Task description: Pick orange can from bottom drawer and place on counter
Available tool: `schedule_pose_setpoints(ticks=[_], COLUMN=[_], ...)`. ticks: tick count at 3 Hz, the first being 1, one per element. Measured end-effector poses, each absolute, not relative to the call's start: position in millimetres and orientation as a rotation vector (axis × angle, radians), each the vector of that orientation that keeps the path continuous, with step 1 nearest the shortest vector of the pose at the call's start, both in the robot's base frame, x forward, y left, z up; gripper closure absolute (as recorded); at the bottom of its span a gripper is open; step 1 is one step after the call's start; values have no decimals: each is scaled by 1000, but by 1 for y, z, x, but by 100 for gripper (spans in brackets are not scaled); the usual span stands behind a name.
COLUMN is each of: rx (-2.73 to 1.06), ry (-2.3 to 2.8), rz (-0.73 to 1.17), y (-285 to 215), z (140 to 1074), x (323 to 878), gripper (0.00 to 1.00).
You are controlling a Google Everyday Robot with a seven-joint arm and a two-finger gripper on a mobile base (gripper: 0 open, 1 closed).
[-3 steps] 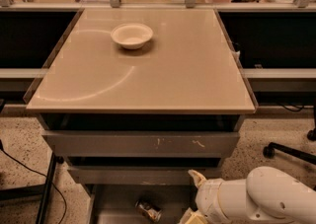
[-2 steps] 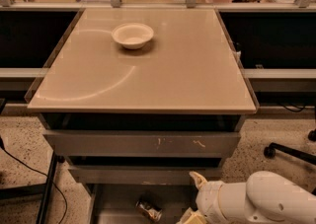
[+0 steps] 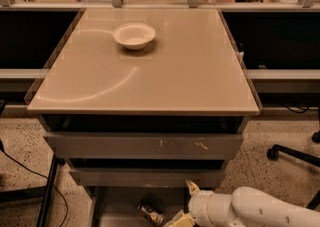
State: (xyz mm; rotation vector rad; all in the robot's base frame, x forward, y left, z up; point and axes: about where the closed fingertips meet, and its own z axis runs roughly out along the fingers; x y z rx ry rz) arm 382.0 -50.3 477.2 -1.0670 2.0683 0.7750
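Observation:
The orange can (image 3: 151, 212) lies on its side on the grey floor of the open bottom drawer (image 3: 116, 210), at the bottom edge of the camera view. My gripper (image 3: 184, 204) is on the white arm at the bottom right, just right of the can and not touching it. Its fingers (image 3: 192, 187) are spread and empty. The beige counter (image 3: 165, 78), with its pale arc mark, fills the middle of the view above the drawers.
A white bowl (image 3: 134, 36) sits on the counter at the back left. Two wider grey drawers (image 3: 145, 146) overhang the bottom one. A black cable (image 3: 30, 173) runs over the floor at the left, and a chair base (image 3: 290, 153) stands at the right.
My gripper has dropped slightly lower toward the bottom drawer. The can and bowl have not moved.

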Motion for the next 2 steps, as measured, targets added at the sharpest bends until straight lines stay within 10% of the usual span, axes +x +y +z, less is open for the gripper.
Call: schedule_pose_setpoints(ticks=[2], rx=[-982], ry=[2085], rz=[831], y=[-40], z=[433], x=[379], gripper=[0])
